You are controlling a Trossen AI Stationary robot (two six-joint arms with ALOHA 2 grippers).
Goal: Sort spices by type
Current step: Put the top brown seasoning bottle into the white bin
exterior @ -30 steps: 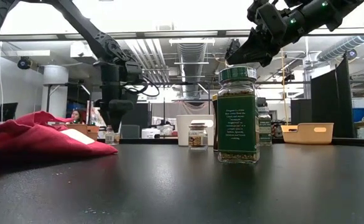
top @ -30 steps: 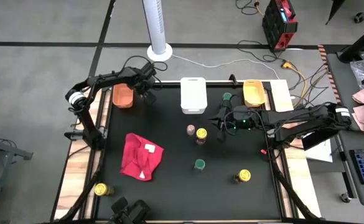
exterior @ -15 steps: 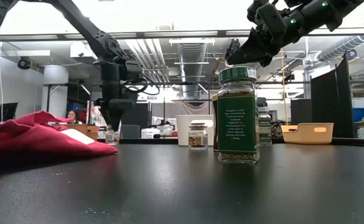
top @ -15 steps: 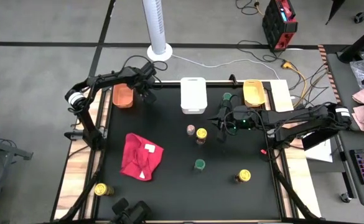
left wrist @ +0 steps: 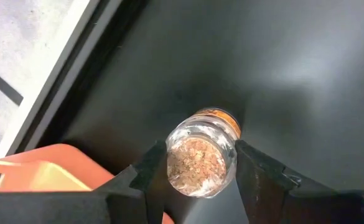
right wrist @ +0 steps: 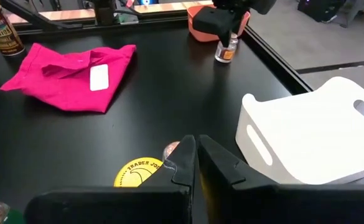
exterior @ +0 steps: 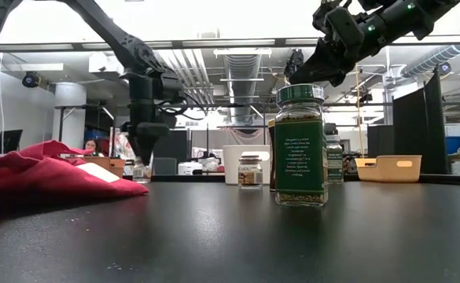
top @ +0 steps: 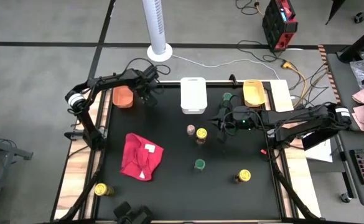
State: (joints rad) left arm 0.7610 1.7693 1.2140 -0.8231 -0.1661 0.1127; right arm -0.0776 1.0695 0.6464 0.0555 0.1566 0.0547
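Glass spice jar [left wrist: 201, 156] gripped between left gripper [left wrist: 197, 180] jaws beside orange bin [top: 123, 96], right gripper [right wrist: 193, 160] jaws closed empty.

The cloth [top: 140, 156] was red; the bins were orange [top: 122, 96], white [top: 193, 94] and yellow [top: 254, 93]; jar lids showed yellow [top: 201, 133], green [top: 199, 164] and pale pink [top: 190, 129] on the black table [top: 169, 186]

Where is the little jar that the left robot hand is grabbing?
The jar stands at the table's far left, beside the orange bin, between the left gripper's fingers.
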